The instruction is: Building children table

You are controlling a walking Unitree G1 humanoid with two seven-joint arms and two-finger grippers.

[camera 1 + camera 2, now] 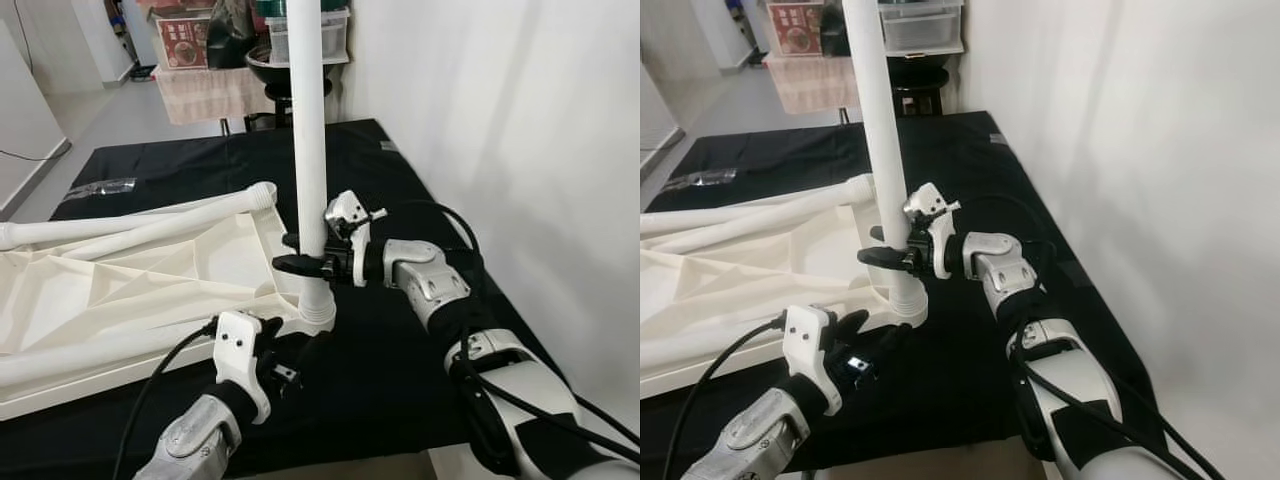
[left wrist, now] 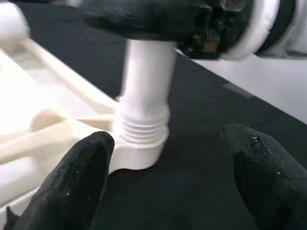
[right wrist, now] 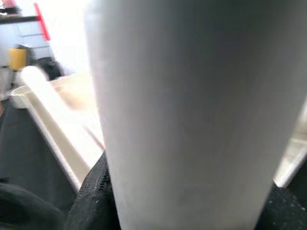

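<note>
A white plastic tabletop (image 1: 120, 290) lies upside down on the left of the scene, its ribbed underside facing up. At its near right corner a round socket (image 1: 318, 312) holds a white leg (image 1: 308, 150) standing upright, its threaded end seated in the collar. Two more white legs (image 1: 150, 222) lie flat across the far side of the tabletop, roughly side by side, their ringed ends pointing opposite ways.
</note>
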